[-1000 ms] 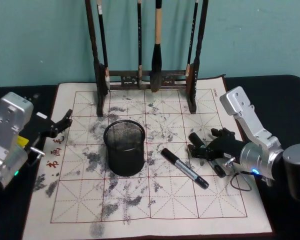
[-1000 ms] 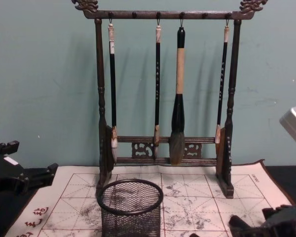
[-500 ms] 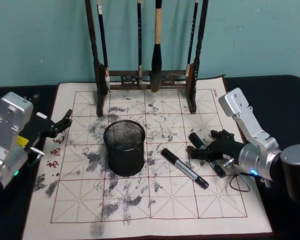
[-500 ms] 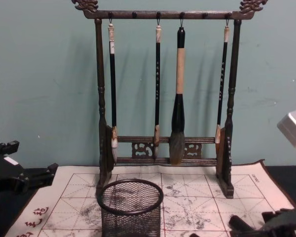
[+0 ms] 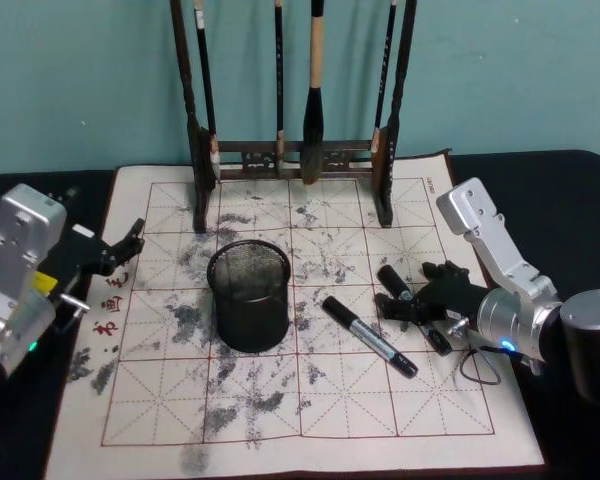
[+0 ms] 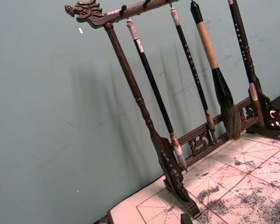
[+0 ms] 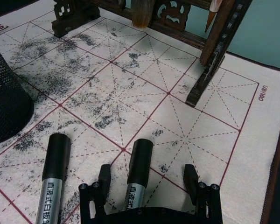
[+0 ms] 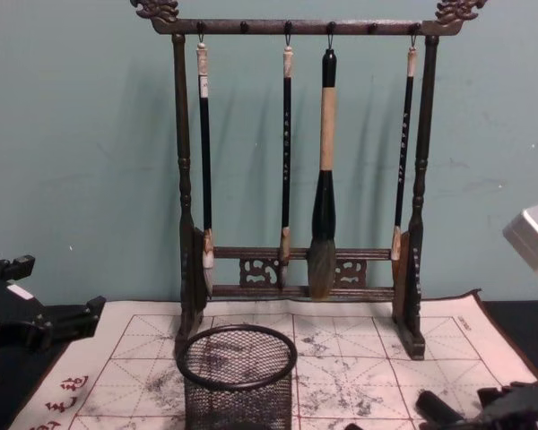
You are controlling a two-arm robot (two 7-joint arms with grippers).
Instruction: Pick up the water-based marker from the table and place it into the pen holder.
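Markers are counted as two on the mat (image 7: 214,116). The water-based marker (image 7: 140,158) is straddled, ungripped, by the wide-open fingers (image 7: 104,179) of the right gripper (image 7: 147,179), its rear end hidden; the second marker (image 7: 55,163) is cut off beside it. One pen holder (image 5: 248,295) is placed near. The left gripper (image 5: 132,240) is parked leftward.

Pen holder (image 5: 248,296) on mat (image 5: 380,405), brush rack (image 5: 295,155) behind, near marker (image 5: 368,336) then far marker (image 5: 391,277) to its right

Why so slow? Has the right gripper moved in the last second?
Yes: in the chest view the right gripper has sunk slightly, judged against the rack foot.
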